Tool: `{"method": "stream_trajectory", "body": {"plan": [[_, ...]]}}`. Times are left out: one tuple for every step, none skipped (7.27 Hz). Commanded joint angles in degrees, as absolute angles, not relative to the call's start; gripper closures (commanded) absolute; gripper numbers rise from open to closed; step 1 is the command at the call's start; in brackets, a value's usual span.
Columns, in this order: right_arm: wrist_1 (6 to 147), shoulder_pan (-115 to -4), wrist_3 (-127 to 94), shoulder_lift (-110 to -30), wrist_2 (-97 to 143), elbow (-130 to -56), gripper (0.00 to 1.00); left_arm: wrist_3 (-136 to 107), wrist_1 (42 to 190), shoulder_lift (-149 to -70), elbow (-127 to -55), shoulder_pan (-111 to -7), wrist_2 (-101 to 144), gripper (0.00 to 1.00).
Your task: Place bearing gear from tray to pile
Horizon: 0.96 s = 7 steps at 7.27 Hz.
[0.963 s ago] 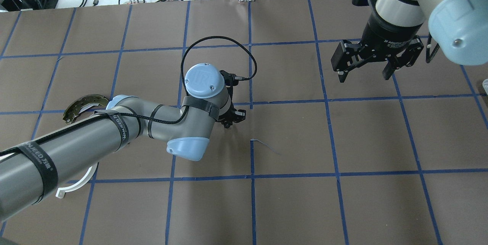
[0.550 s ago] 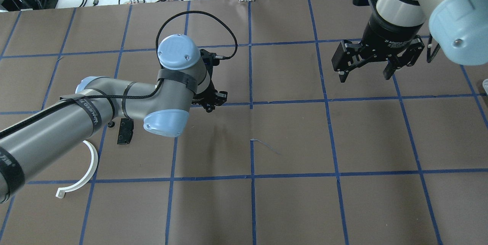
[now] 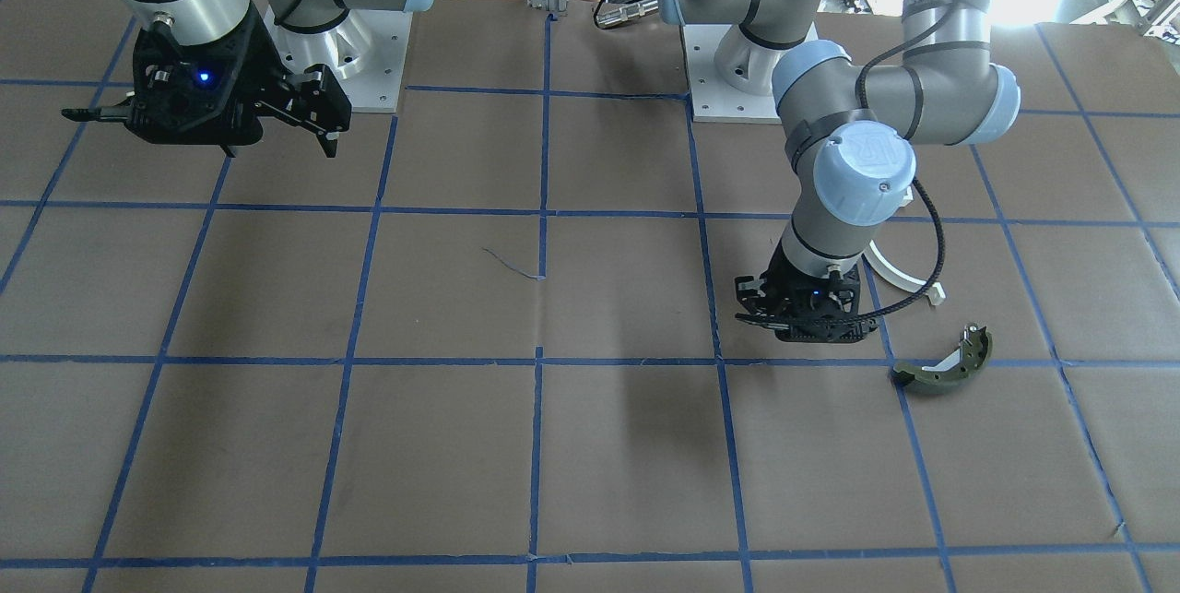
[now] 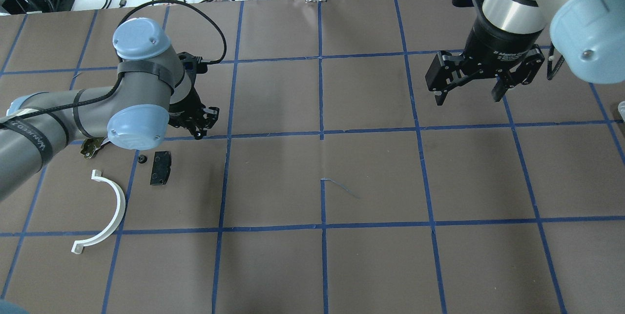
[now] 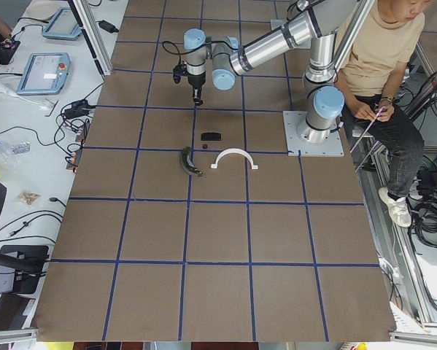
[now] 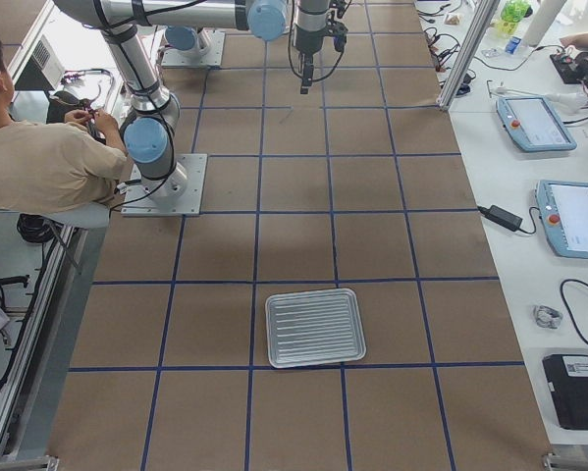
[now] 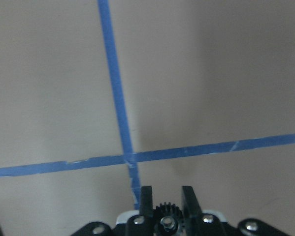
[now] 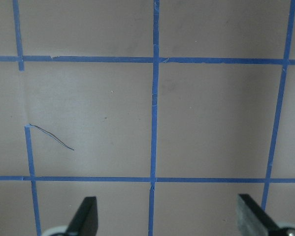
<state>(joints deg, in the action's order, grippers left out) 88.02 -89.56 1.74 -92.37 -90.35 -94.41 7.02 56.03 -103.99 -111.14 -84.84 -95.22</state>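
Left claw (image 4: 198,128), nearer the pile (image 4: 160,168) now, tight around bearing gear (image 7: 167,213).

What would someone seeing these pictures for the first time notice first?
The left gripper, pinching a small black gear above the taped brown table. Near it lie a white half-ring, a black pad and a green brake shoe, while the right gripper hangs wide open across the table.
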Motion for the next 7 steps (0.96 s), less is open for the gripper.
{"method": "stream_trajectory", "body": {"plan": [[87.89, -89.56, 1.67, -92.37, -90.35, -94.39, 0.0, 12.99, 57.04, -103.01, -113.81, -75.98, -97.03, 0.82], [88.06, -89.56, 1.67, -92.37, -90.35, -94.22, 0.0, 17.18, 57.82, -102.66, -114.69, -71.85, -97.03, 0.82], [88.07, -89.56, 1.67, -92.37, -90.26, -94.04, 0.0, 18.79, 57.66, -102.66, -116.26, -68.15, -96.51, 0.83], [87.98, -89.56, 1.67, -92.37, -90.35, -94.13, 0.0, 20.55, 57.31, -103.35, -117.15, -66.2, -96.42, 0.84], [88.07, -89.56, 1.67, -92.37, -90.35, -94.04, 0.0, 21.87, 56.7, -104.23, -117.25, -65.92, -96.24, 0.85], [88.07, -89.56, 1.67, -92.37, -90.44, -94.04, 0.0, 22.06, 56.78, -104.41, -117.42, -65.83, -96.15, 0.85], [88.5, -89.56, 1.67, -92.46, -90.61, -93.87, 0.0, 22.23, 56.78, -104.59, -117.42, -65.74, -95.2, 0.85]]}}
